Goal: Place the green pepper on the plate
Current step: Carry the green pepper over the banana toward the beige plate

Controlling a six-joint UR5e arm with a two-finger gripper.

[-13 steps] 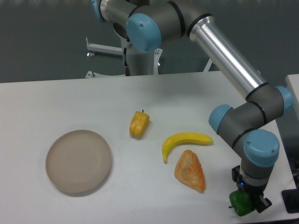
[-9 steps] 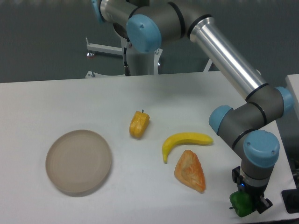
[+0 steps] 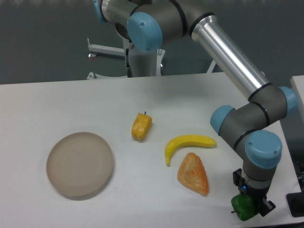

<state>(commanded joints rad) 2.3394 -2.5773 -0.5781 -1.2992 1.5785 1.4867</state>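
Observation:
The green pepper (image 3: 244,207) is at the table's front right, with my gripper (image 3: 250,205) shut on it from above. Whether it rests on the table or hangs off it I cannot tell. Part of the pepper is hidden behind the black fingers. The round beige plate (image 3: 80,164) lies far to the left with nothing on it.
A yellow-orange pepper (image 3: 141,126) lies at the centre. A banana (image 3: 187,144) and an orange wedge-shaped food piece (image 3: 193,174) sit between the gripper and the plate. The table's right edge is close to the gripper, with a dark object (image 3: 296,204) beyond it.
The gripper and the green pepper have shifted a few pixels to the left; the wrist moved with them. Nothing else has moved.

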